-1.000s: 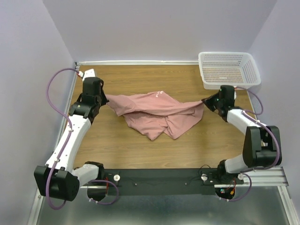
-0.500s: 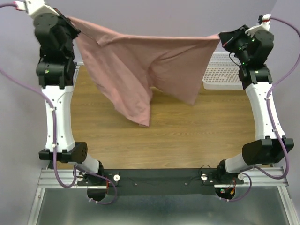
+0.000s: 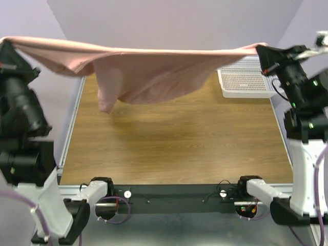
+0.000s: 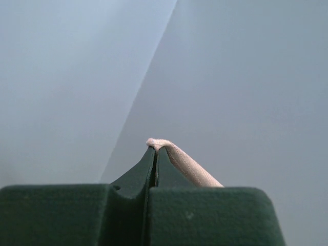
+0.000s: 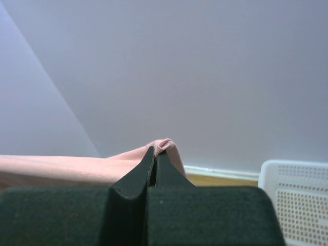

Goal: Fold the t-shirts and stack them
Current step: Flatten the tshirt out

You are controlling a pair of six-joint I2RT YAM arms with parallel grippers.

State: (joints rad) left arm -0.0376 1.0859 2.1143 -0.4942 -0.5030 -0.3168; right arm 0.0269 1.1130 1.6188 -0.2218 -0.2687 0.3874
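Note:
A dusty pink t-shirt hangs in the air, stretched taut between both raised arms high above the wooden table. Its lower part droops toward the left. My left gripper holds one end at the far left, shut on a fold of the fabric that pokes past the tips. At the right, my right gripper pinches the other end. In the right wrist view its jaws stand closed on pink cloth.
A white mesh basket sits at the table's back right corner, also visible in the right wrist view. Purple walls enclose the table on three sides. The black rail with the arm bases runs along the near edge.
Both arms have lifted the t-shirt off the table and pulled apart, outward and upward. The cloth went from a crumpled heap to a taut span.

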